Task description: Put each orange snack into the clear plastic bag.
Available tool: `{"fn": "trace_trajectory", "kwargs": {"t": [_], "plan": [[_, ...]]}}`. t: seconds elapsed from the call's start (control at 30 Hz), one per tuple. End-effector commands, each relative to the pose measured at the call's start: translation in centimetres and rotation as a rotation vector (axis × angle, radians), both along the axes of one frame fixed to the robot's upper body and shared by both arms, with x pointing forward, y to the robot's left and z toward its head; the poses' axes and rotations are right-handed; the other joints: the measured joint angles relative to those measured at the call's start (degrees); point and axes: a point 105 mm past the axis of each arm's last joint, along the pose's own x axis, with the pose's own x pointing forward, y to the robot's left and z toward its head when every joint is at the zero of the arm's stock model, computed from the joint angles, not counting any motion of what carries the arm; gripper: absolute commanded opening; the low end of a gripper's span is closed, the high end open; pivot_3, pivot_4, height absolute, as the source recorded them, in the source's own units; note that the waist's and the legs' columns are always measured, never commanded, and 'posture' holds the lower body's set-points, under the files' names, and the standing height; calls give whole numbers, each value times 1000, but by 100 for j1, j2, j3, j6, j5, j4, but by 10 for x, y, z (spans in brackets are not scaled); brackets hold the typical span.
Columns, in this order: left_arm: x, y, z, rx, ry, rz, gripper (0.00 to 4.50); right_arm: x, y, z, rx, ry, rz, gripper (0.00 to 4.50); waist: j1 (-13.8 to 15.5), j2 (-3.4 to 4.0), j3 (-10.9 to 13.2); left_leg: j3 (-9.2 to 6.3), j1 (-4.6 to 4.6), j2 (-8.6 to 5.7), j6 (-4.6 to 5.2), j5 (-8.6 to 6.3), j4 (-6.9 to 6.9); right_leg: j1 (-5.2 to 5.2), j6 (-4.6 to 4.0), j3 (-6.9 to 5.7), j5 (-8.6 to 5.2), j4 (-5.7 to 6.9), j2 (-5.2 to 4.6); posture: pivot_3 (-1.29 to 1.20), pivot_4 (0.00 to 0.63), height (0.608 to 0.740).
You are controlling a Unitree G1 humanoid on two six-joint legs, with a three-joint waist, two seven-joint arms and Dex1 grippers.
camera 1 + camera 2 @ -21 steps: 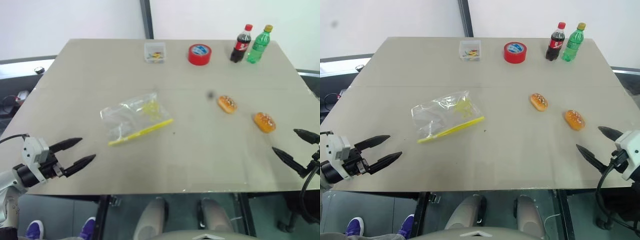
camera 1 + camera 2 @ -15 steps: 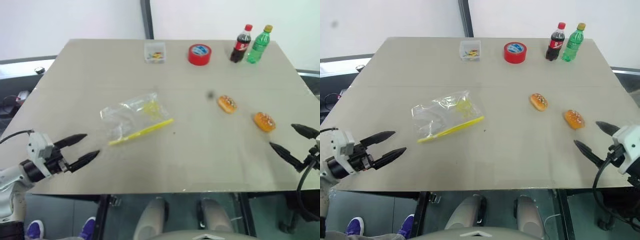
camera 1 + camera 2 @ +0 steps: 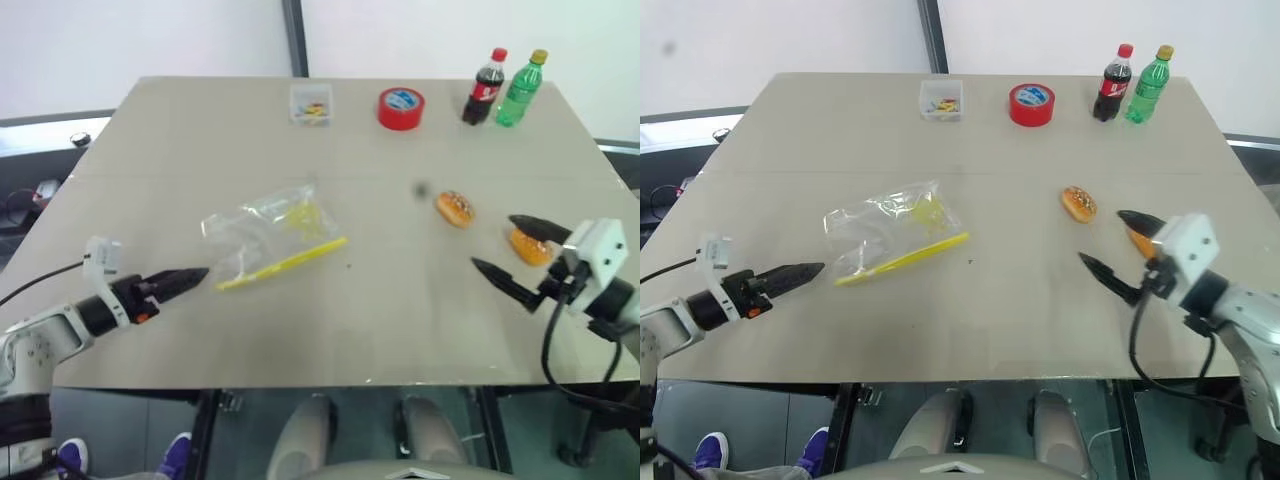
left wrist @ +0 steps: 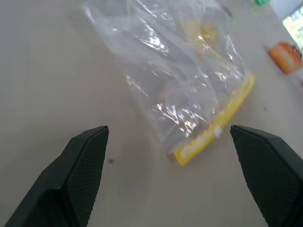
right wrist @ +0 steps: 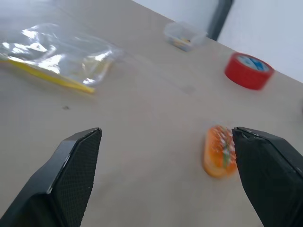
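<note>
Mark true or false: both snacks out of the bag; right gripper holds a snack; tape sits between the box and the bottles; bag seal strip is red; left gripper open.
1. Both snacks lie outside the bag: true.
2. The right gripper holds a snack: false, it is open and empty.
3. The tape sits between the box and the bottles: true.
4. The bag's seal strip is red: false, yellow.
5. The left gripper is open: true.

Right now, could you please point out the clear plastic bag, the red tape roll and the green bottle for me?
clear plastic bag (image 3: 262, 232), left eye view, crinkled middle.
red tape roll (image 3: 1031, 104), right eye view, its top face.
green bottle (image 3: 520, 92), left eye view, mid-body.
</note>
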Motion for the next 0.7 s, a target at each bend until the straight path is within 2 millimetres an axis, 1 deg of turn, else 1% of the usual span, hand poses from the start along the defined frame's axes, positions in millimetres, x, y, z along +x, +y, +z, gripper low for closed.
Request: {"fn": "trace_trajectory", "kwargs": {"t": [0.03, 0.07, 0.17, 0.27, 0.33, 0.37, 0.43, 0.47, 0.53, 0.57, 0.7], "plan": [[13, 6, -6, 3, 60, 54, 4386, -2, 18, 11, 16, -45, 54, 4500, 11, -1, -1, -3, 0, -1, -1, 0, 0, 0, 0, -2, 0, 1, 0, 0, 150, 740], [18, 3, -9, 11, 62, 40, 4386, -2, 21, 12, 20, -45, 66, 4500, 17, 1, -1, -5, -2, -3, -1, 1, 0, -1, 0, -3, 0, 2, -1, 0, 150, 740], [28, -22, -16, -21, 86, -69, 4386, -4, 25, 12, 29, -43, 79, 4500, 36, 7, -6, -8, -1, -6, -1, 1, 0, 0, -1, -5, 0, 4, -4, 0, 150, 740], [41, -50, -10, -212, 112, -174, 4386, -7, 25, 10, 23, -42, 73, 4500, 77, 16, -11, -11, -1, -19, -1, 1, 1, 4, 0, -7, 0, 4, -13, 0, 150, 740], [43, -62, -7, -314, 134, -246, 4386, -9, 24, 9, 19, -40, 64, 4500, 85, 13, -14, -18, -6, -31, 0, 2, 9, 5, 1, -16, 0, 6, -15, 0, 150, 740], [43, -65, -7, -347, 146, -268, 4386, -9, 24, 9, 18, -40, 61, 4500, 65, 12, -15, -17, -7, -32, 0, 2, 10, 5, 2, -15, 0, 6, -15, 0, 150, 740], [42, -74, -12, -421, 175, -317, 4386, -12, 23, 9, 14, -39, 56, 4500, 16, 12, -15, -15, -8, -38, 1, 1, 10, 5, 3, -14, -1, 5, -15, 0, 150, 740], [42, -79, -19, -444, 198, -341, 4386, -13, 24, 8, 13, -39, 54, 4500, 7, 12, -15, -15, -8, -40, 1, 2, 10, 4, 3, -15, -1, 6, -14, 0, 150, 740], [44, -88, -38, -406, 235, -354, 4386, -15, 25, 8, 10, -40, 50, 4500, 3, 20, -19, -14, -8, -44, 1, 2, 10, 5, 4, -16, -1, 6, -12, 0, 150, 740], [49, -91, -44, -401, 242, -330, 4386, -16, 25, 8, 11, -40, 48, 4500, 16, 31, -33, -14, -7, -44, 1, 2, 10, 5, 4, -15, -1, 7, -12, 0, 150, 740], [60, -116, -43, -509, 222, -340, 4386, -22, 27, 7, 11, -37, 36, 4500, 56, 78, -76, -24, 9, -43, 3, 2, 17, 33, 7, -25, -3, 7, -19, 0, 150, 740]]}}
